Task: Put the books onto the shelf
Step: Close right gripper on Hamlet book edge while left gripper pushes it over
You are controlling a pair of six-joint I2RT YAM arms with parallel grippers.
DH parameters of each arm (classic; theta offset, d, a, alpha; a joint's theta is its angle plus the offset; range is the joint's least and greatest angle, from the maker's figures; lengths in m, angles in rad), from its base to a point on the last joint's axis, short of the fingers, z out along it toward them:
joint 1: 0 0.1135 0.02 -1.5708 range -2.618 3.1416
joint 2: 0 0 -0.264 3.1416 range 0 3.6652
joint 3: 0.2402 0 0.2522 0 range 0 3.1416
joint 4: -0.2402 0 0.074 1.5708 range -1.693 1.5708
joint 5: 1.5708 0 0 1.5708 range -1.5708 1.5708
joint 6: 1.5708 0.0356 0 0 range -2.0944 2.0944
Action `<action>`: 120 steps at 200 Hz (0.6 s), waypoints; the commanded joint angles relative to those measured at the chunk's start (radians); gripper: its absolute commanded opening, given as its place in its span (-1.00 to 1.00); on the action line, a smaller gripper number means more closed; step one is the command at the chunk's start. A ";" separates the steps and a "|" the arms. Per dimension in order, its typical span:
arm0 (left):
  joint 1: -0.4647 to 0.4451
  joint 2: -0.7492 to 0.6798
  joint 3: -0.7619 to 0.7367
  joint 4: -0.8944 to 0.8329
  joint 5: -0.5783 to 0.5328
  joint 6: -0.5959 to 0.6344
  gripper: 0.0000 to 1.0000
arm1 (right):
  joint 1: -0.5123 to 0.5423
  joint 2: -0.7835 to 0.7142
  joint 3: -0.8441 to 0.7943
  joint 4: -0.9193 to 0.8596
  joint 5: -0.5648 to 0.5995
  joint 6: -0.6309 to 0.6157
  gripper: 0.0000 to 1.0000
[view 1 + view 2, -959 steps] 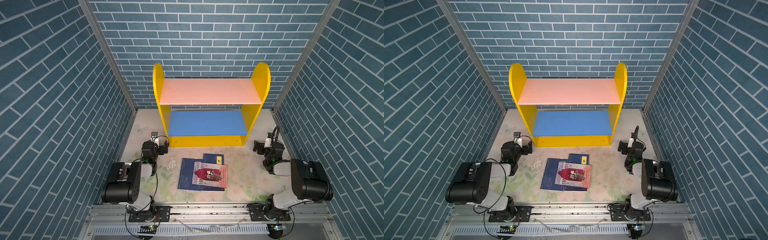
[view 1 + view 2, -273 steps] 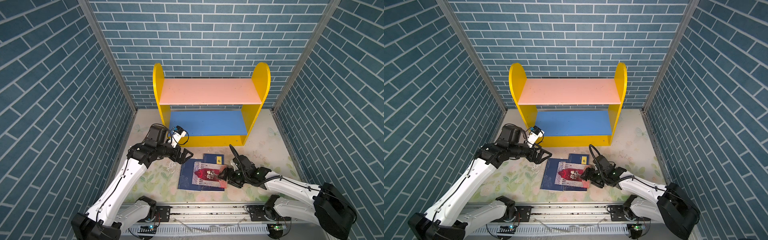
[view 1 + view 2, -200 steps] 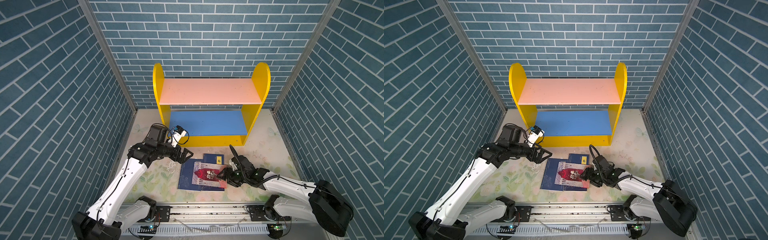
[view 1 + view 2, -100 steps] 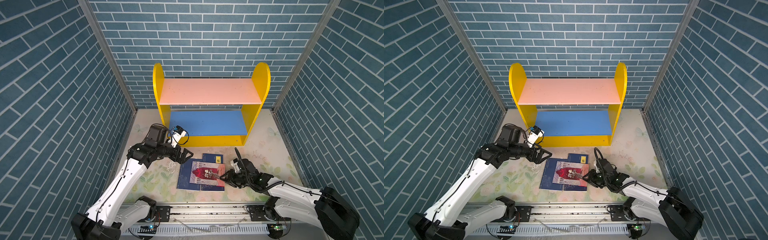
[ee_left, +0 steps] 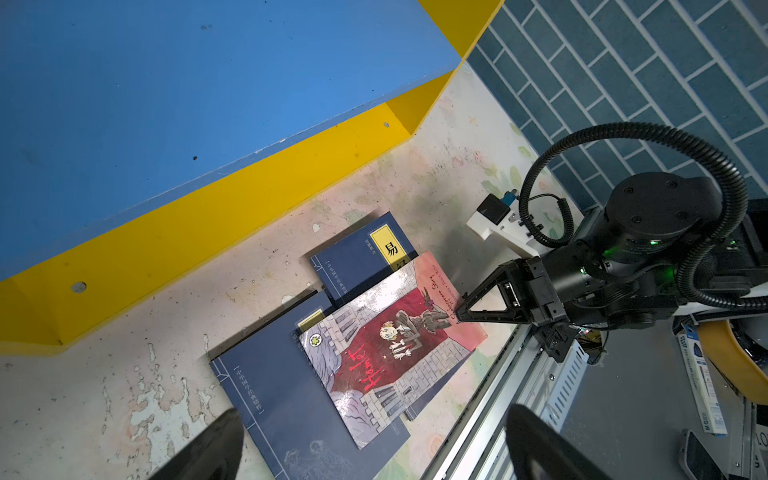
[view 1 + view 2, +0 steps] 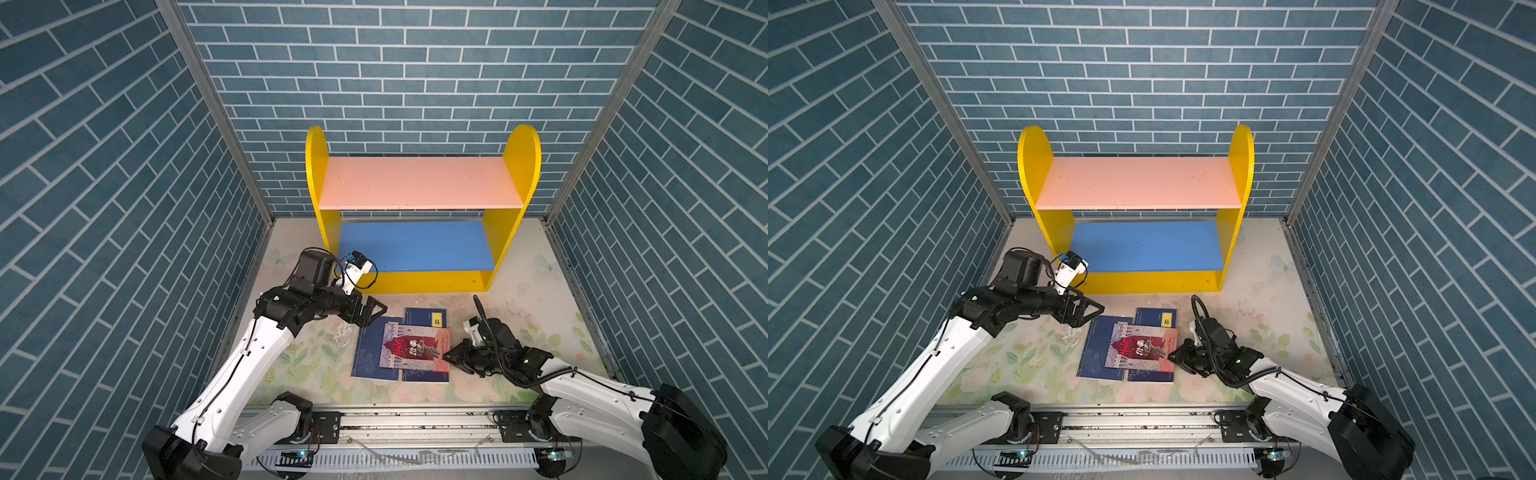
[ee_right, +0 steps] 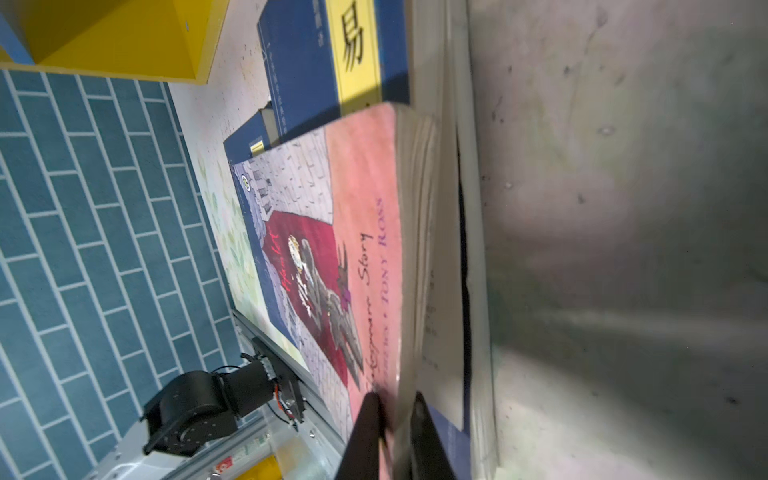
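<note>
The books lie in a loose pile on the floor in front of the shelf [image 6: 419,183] [image 6: 1138,183]. On top is a red-grey-pink illustrated book [image 6: 415,347] [image 6: 1140,347] [image 5: 386,345] [image 7: 332,249]. Under it lie dark navy books [image 6: 368,357] [image 6: 1096,357] with yellow labels [image 5: 392,249]. My right gripper [image 6: 446,355] [image 6: 1171,356] [image 5: 459,311] [image 7: 395,411] is shut on the illustrated book's right edge, whose pages are raised slightly off the navy book below. My left gripper [image 6: 374,316] [image 6: 1092,313] [image 5: 374,449] hangs open above the pile's far-left corner, holding nothing.
Both shelf boards, pink above and blue [image 6: 415,245] below, carry nothing. Brick-pattern walls close in on three sides. A metal rail [image 6: 415,419] runs along the front edge. Beyond it, in the left wrist view, lie a tape roll [image 5: 731,361] and a pen box [image 5: 702,382].
My right gripper has closed on the illustrated book's right edge and nudged the book a little. The left arm has risen and stayed open.
</note>
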 commanded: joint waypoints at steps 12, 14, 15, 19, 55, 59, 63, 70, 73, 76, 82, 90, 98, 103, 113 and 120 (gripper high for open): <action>-0.005 -0.001 -0.031 0.033 0.017 -0.048 0.99 | -0.015 -0.040 0.043 -0.201 0.064 -0.041 -0.89; -0.006 0.000 -0.033 0.034 0.019 -0.050 0.99 | -0.015 -0.040 0.044 -0.204 0.064 -0.043 -0.88; -0.006 0.001 -0.033 0.035 0.020 -0.051 0.99 | -0.016 -0.040 0.045 -0.206 0.063 -0.045 -0.87; -0.005 0.006 -0.036 0.038 0.025 -0.053 0.99 | -0.018 -0.039 0.047 -0.208 0.058 -0.048 -0.85; -0.011 0.036 -0.083 0.073 0.036 -0.123 0.95 | -0.034 -0.025 0.069 -0.257 0.051 -0.065 -0.31; -0.012 0.038 -0.096 0.081 0.039 -0.137 0.93 | -0.034 -0.026 0.072 -0.259 0.051 -0.067 -0.25; -0.015 0.038 -0.109 0.092 0.044 -0.151 0.91 | -0.035 -0.026 0.074 -0.261 0.051 -0.068 -0.20; -0.021 0.038 -0.133 0.111 0.050 -0.172 0.89 | -0.036 -0.024 0.075 -0.262 0.048 -0.068 -0.13; -0.024 0.040 -0.142 0.117 0.050 -0.186 0.89 | -0.037 -0.023 0.076 -0.263 0.046 -0.069 -0.11; -0.027 0.039 -0.152 0.122 0.050 -0.199 0.88 | -0.036 -0.023 0.078 -0.265 0.046 -0.069 -0.09; -0.035 0.043 -0.168 0.131 0.052 -0.222 0.89 | -0.039 -0.023 0.081 -0.270 0.045 -0.067 -0.07; -0.046 0.050 -0.187 0.142 0.055 -0.246 0.86 | -0.039 -0.025 0.080 -0.275 0.043 -0.064 -0.03; -0.059 0.061 -0.203 0.149 0.058 -0.261 0.82 | -0.038 -0.031 0.079 -0.271 0.034 -0.059 -0.01; -0.069 0.068 -0.212 0.151 0.058 -0.267 0.82 | -0.040 -0.036 0.077 -0.269 0.026 -0.054 0.00; -0.087 0.077 -0.230 0.163 0.062 -0.279 0.80 | -0.038 -0.048 0.077 -0.266 0.013 -0.047 0.03; -0.101 0.083 -0.240 0.176 0.062 -0.284 0.79 | -0.040 -0.059 0.076 -0.266 0.001 -0.043 0.05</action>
